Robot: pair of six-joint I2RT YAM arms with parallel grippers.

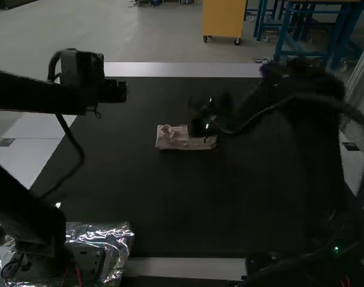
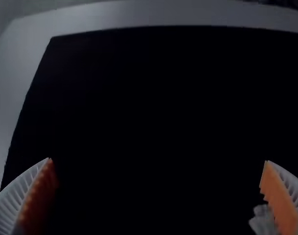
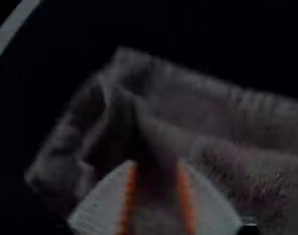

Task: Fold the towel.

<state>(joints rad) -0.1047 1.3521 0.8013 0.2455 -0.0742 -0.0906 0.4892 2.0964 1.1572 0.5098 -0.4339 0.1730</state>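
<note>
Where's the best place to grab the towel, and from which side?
I'd take the towel by a raised wrinkle at its rumpled end, the high view's left, from above: that ridge gives the jaws a hold, while the rest lies flatter.

Towel (image 1: pixel 173 139) was dusty pink. Counter (image 1: pixel 170 203) was black, far border (image 1: pixel 182 70) pale grey. Foil (image 1: pixel 119 234) was silver.

Left arm (image 1: pixel 35 92) bent, forearm roughly level in high view, left gripper (image 1: pixel 114 91) at its end. Left wrist view: white ribbed fingers (image 2: pixel 14 200) spread wide, orange pads facing. Right arm (image 1: pixel 304 92) bent, wrist extended toward middle, right gripper (image 1: pixel 204 127) apparently pointing more sideways than down, though dim. Its fingers (image 3: pixel 102 203) closer together, tips apart.
</note>
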